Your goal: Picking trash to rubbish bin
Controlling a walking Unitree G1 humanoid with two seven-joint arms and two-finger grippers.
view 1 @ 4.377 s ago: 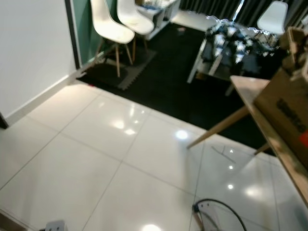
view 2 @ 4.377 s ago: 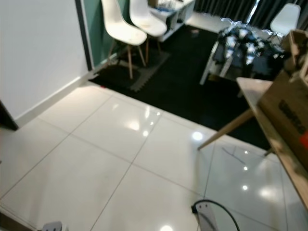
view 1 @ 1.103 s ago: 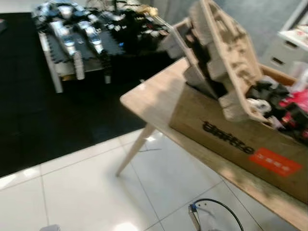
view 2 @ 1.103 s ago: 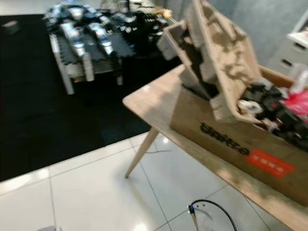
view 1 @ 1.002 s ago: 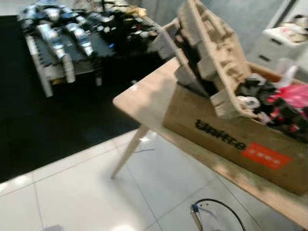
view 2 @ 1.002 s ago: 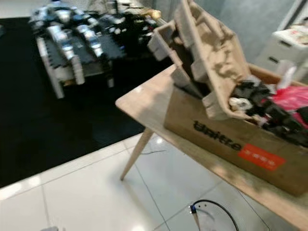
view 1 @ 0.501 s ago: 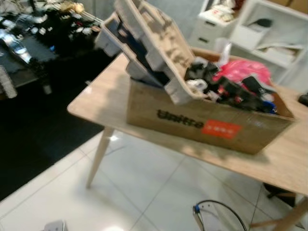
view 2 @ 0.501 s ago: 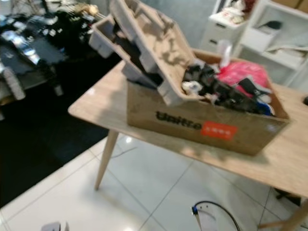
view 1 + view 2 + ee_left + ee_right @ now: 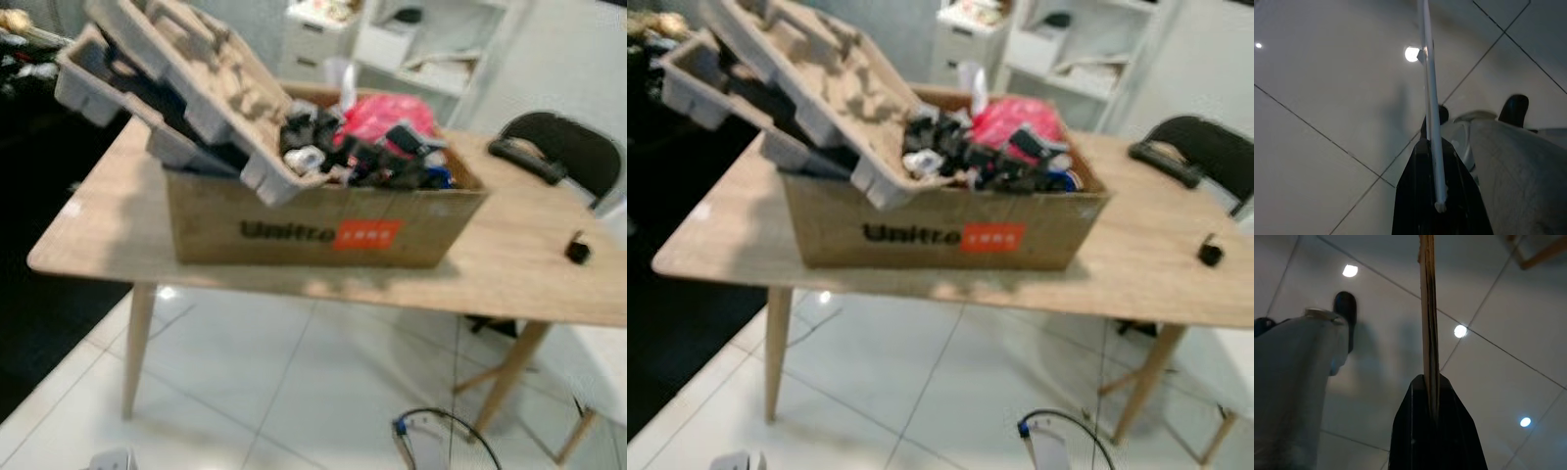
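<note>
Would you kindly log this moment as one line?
phase: carrying | ahead: cardboard box on wooden table | left gripper: shut | right gripper: shut

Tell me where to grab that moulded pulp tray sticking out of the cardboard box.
Take the moulded pulp tray by its raised outer edge, which overhangs the cardboard box toward the table's end. Come from that end, probably from above: that edge hangs free of the box, while the lower end is buried among the clutter.

We cannot sort the dark jumble (image 9: 377, 162) inside the cardboard box (image 9: 323, 230); blur smears it. The small black object (image 9: 577, 251) on the table (image 9: 529, 264) stays unidentifiable, and the chair (image 9: 568, 147) is cut off.
</note>
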